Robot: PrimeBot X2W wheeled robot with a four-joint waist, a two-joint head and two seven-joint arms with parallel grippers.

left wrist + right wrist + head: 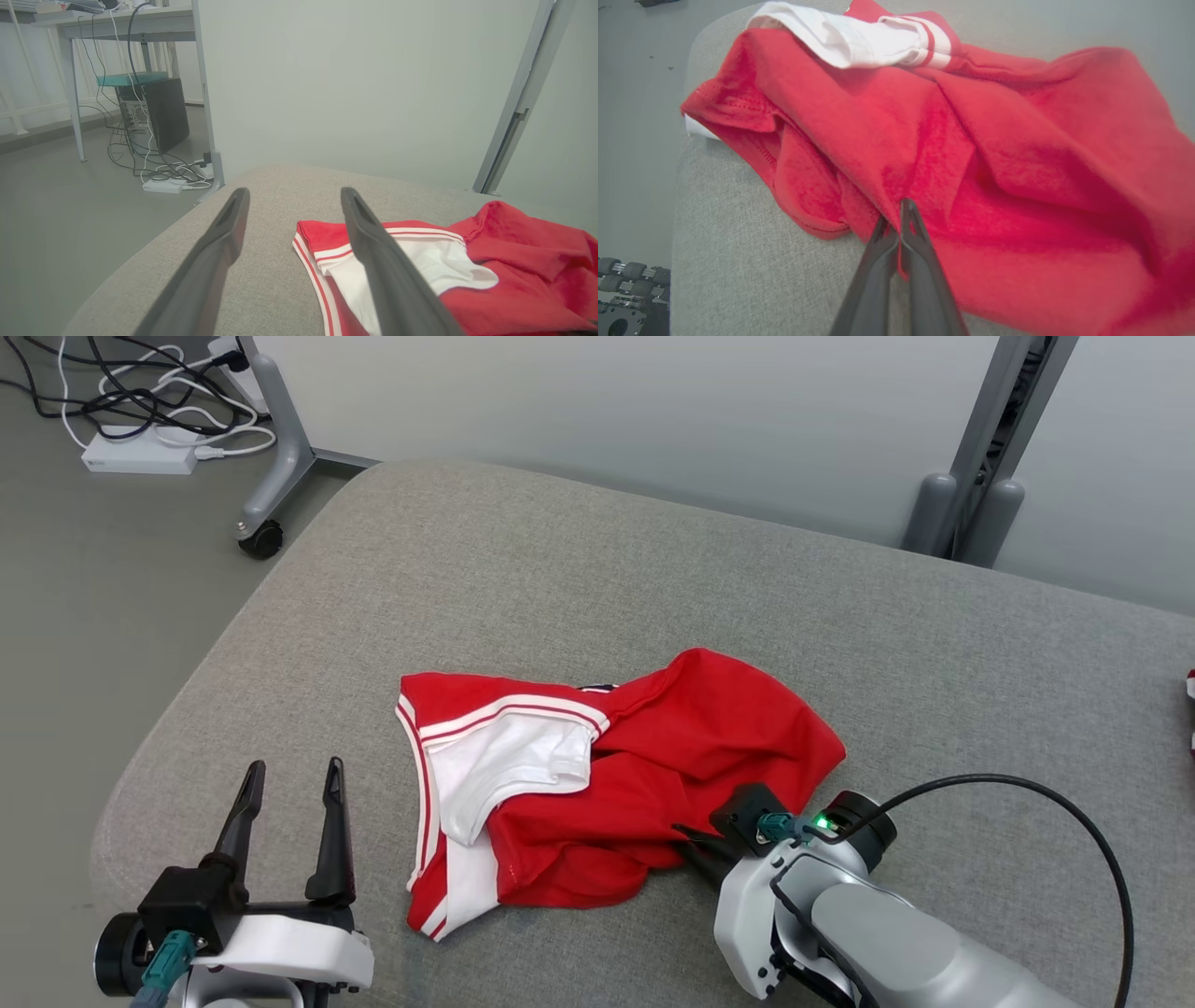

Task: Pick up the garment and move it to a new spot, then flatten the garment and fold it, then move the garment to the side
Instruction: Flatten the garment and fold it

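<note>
Mid-cushion on head view: garment [644,765], red cloth with white panel and red-white striped trim. Lies crumpled, folded over itself, white part toward robot's left, red bulk toward its right. Rests wholly on grey cushion [560,569], away from all edges.

Lower right of head view: right gripper [681,831]. Reaches into near right edge of red cloth, fingertips partly buried under a fold. From right wrist view, right gripper [896,212] clenched, fingers pressed nearly together, ridge of garment [994,140] pinched between tips. Grips low at a near-side fold; bare cushion [752,280] just beside. Lifted off cushion or not: cannot tell.

Lower left of head view: left gripper [294,770]. Spread wide, grasps nothing, points up-frame, near garment's striped left edge but apart from it. From left wrist view, left gripper [295,193] splayed above cushion [261,261]; crosses in front of white panel of garment [528,261] with one finger, no contact visible.

Behind cushion: pale partition wall [653,420], grey post [990,457]. Upper left, on floor [93,616]: tangle of cables [121,392], white power strip [140,455], caster wheel [261,539] under grey leg. Far right edge: small red-white scrap [1191,686], too cropped to identify. Left wrist view adds desk [131,25] and dark computer tower [163,112] beneath it.
</note>
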